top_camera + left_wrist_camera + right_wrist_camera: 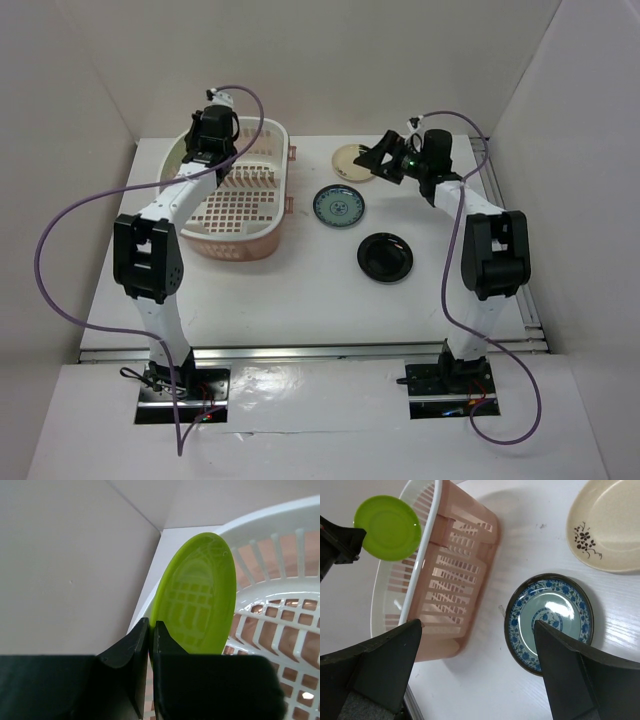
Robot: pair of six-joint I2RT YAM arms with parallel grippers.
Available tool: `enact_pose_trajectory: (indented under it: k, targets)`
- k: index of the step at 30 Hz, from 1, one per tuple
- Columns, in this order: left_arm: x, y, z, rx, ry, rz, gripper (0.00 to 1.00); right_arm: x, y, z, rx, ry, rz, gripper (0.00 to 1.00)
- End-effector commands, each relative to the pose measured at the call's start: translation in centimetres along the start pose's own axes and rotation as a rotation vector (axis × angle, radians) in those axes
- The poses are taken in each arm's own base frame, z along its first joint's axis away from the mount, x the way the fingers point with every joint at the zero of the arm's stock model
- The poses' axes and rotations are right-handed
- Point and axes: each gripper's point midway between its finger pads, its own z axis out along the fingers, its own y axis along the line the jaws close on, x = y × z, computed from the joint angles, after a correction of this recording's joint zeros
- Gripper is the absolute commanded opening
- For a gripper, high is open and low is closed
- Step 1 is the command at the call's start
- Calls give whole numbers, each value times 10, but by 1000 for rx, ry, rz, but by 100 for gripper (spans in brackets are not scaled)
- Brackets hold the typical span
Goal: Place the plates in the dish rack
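Note:
My left gripper is shut on the rim of the lime green plate. It holds the plate on edge above the far left end of the pale pink dish rack. The right wrist view also shows the green plate over the rack's rim. The blue-patterned plate, the cream plate and the black plate lie flat on the table right of the rack. My right gripper hangs open and holds nothing, above the table, near the cream plate.
White walls enclose the table on the left, back and right. The left wall stands close beside the rack's left end. Purple cables loop from both arms. The arm bases sit at the near edge.

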Motion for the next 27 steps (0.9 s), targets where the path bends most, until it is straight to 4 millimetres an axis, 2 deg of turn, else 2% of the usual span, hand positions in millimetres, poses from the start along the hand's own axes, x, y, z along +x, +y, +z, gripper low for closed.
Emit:
enact_pose_trajectory:
  k: [1, 4, 6, 9, 10, 12, 15, 20, 27]
  targets:
    - [-51, 36, -14, -70, -171, -91, 0, 1, 3, 5, -23, 18, -21, 100]
    - [-54, 36, -14, -64, -181, -84, 0, 3, -1, 9, -32, 22, -14, 100]
    - [-49, 28, -9, -51, -174, -70, 0, 5, -4, 11, -28, 28, -8, 100]
    - [-46, 24, -7, -44, -179, -58, 0, 4, -3, 12, -35, 33, -8, 100]
    - [-40, 17, -4, -30, -172, -44, 0, 3, -4, 14, -35, 33, -8, 100]
    - [-43, 16, -4, -24, -182, -50, 0, 1, -1, 14, -46, 34, -14, 100]
    - [-37, 18, 1, -45, -175, -31, 0, 2, -6, 18, -40, 42, -5, 100]
    - [-11, 3, 3, -7, -144, 5, 0, -1, -2, 18, -52, 41, -12, 100]
    - [-4, 2, 3, -17, -160, 21, 0, -1, 0, 20, -74, 43, -4, 100]
